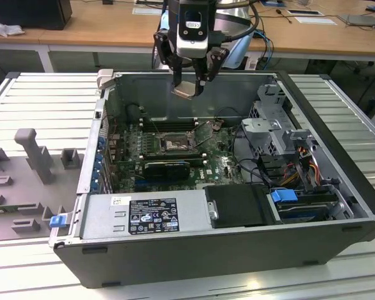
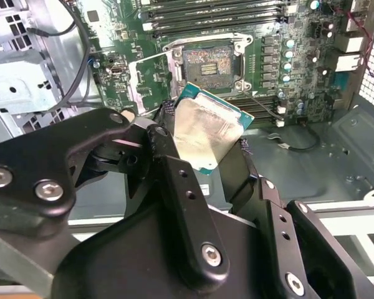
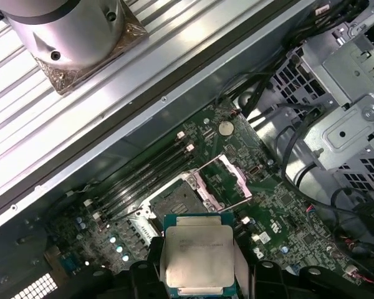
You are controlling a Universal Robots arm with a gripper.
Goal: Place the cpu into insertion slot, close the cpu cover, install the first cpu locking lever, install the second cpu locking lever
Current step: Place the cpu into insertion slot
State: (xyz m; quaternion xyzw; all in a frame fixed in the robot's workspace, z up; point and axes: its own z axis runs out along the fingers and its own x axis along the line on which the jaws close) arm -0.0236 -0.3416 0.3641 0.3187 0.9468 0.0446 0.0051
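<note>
My gripper hangs above the open computer case, shut on the cpu, a small silver-topped square chip with a green edge. In the second wrist view the cpu sits tilted between the black fingers, well above the motherboard. Below it, the insertion slot lies bare with its pin field showing. The cpu cover stands swung open at one side of the slot. A thin metal lever lies loose beside the slot.
Long black memory slots run behind the slot. A labelled power supply and a black box fill the case's near side. A drive cage with cables stands at the exterior view's right, grey fixtures at its left.
</note>
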